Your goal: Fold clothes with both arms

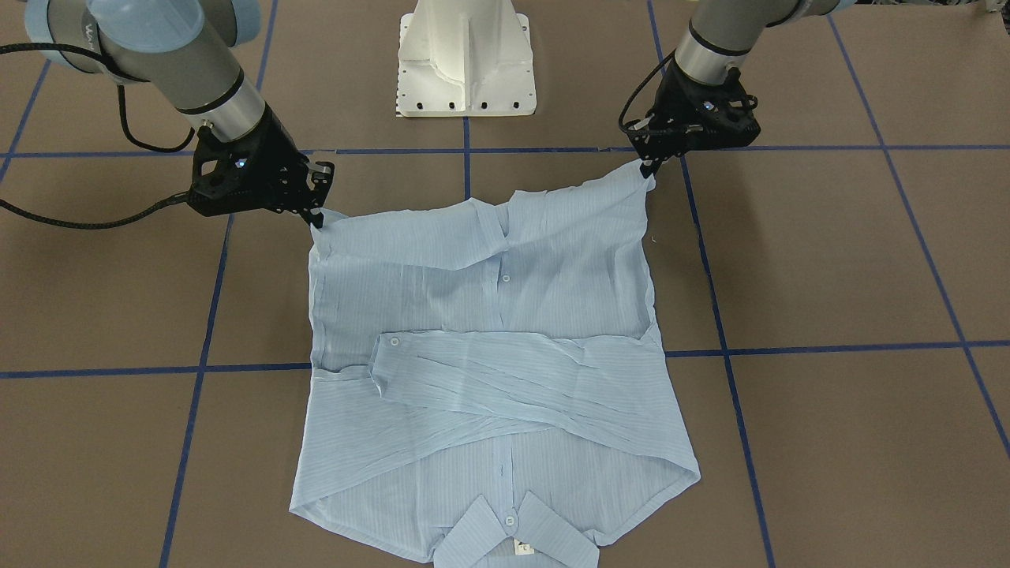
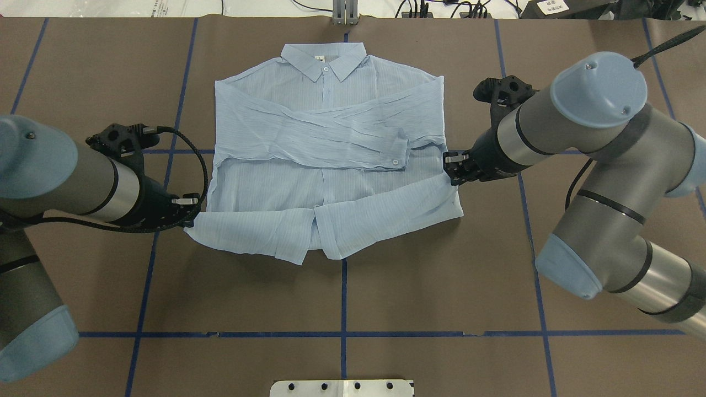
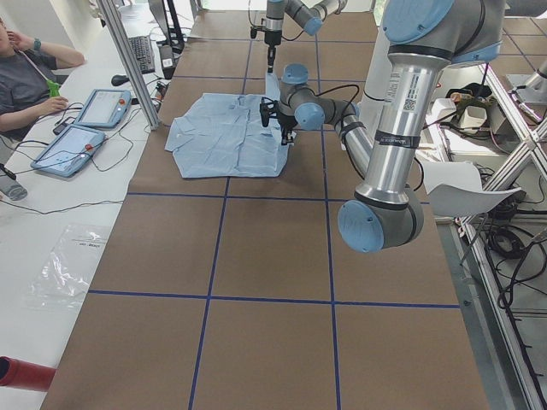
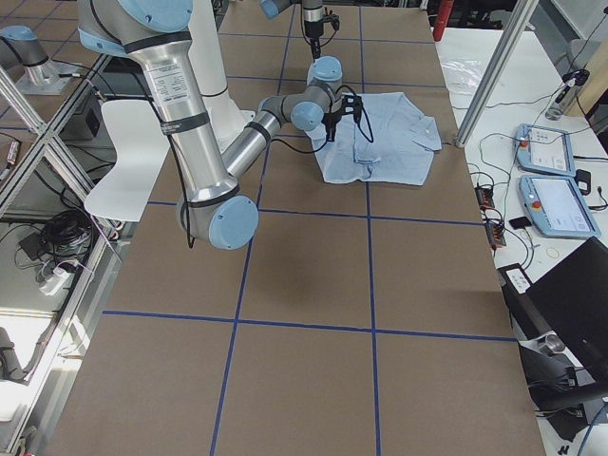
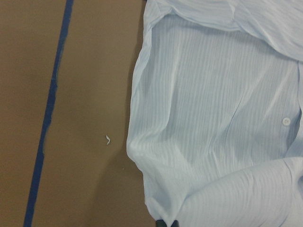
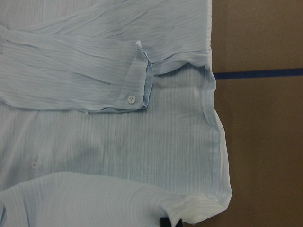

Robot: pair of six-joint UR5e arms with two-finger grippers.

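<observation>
Closest to the overhead lens, see the left arm [image 2: 83, 187] and the right arm [image 2: 551, 127], coming in low from the two sides and bent inward, probably in order to pull one edge evenly from both ends. Between them, spread on the brown tabletop [image 2: 386, 286], find the shirt [image 2: 325, 165]: button side up, collar [image 2: 322, 60] at the end far from the robot, hem end [image 2: 386, 215] toward it. Appears already narrowed, with the sleeves [image 2: 309, 132] laid crosswise over the chest and one cuff [image 2: 397, 151] on top, most likely to keep them shut inside the later fold. Next, regard the hem end itself, lifted at its corners off the tabletop and slack in the middle at the open front; judged to be the start of a fold from bottom toward collar, not yet laid down. At those two corners, note the left gripper [image 1: 649, 167] and the right gripper [image 1: 317, 219], each pinching one hem corner of the shirt, jaws pressed together on the thin cloth, hence the sagging line from corner to corner. Cannot draw more from the wrist views than dark finger ends at the lower border, with cloth just above. Smallest of all, remark the white cuff button [image 2: 395, 161] and the neck label [image 2: 318, 58].
</observation>
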